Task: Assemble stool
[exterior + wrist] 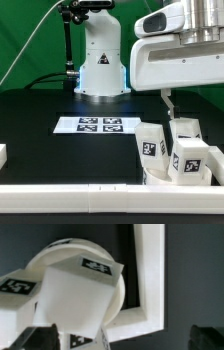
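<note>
I see the robot's two-finger hand (pixel 176 112) hanging released, fingers spread wide and holding nothing, directly above a cluster of white plastic stool parts. In the wrist view, a stubby blocky white leg (pixel 75 297) with black-and-white square tags sits just under the hand, between its dark fingertips (pixel 38 338), lying over the low round white seat (pixel 92 258). In the exterior view I count at least three tagged white legs (pixel 153 145) packed close together beneath the hand, pressed into a corner of the long white border rail (pixel 70 188). That rail runs along the near edge of the black surface (pixel 40 140) and hems the parts in closely on two sides. Farther from the hand, towards the arm's white base (pixel 101 65), lies the marker board (pixel 98 125), flat, well apart from the cluster. Between board and parts the black surface lies bare, giving the hand open room on that side.
</note>
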Robot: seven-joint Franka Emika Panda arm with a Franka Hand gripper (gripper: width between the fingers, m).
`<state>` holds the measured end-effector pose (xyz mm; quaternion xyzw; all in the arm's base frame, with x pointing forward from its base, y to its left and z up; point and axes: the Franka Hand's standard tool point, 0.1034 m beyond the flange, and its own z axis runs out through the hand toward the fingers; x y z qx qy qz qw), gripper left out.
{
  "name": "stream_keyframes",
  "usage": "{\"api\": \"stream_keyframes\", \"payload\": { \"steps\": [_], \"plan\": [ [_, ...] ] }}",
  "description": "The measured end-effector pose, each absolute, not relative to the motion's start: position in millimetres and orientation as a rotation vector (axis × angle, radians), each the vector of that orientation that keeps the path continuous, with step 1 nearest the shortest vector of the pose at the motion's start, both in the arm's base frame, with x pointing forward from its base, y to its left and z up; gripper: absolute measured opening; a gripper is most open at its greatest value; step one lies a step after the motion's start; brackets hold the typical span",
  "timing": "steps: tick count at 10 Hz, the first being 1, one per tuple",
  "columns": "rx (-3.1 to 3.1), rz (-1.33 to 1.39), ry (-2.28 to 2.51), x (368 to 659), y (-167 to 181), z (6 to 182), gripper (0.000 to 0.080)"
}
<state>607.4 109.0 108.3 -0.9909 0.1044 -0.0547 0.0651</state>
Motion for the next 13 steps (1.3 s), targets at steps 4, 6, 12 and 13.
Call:
{"api": "stream_keyframes", "payload": {
  "steps": [4, 6, 12, 13],
  "plan": [
    [-3.009, -0.092, 0.258, 609, 107, 107.4, 0.0649],
    [-3.021, -0.114, 0.173, 610, 108, 107.0, 0.0649],
    [-3.005, -0.174, -0.879, 613, 97, 104.3, 0.0649],
    [-2.979, -0.161, -1.015, 612, 99, 101.7, 0.0649]
  ]
}}
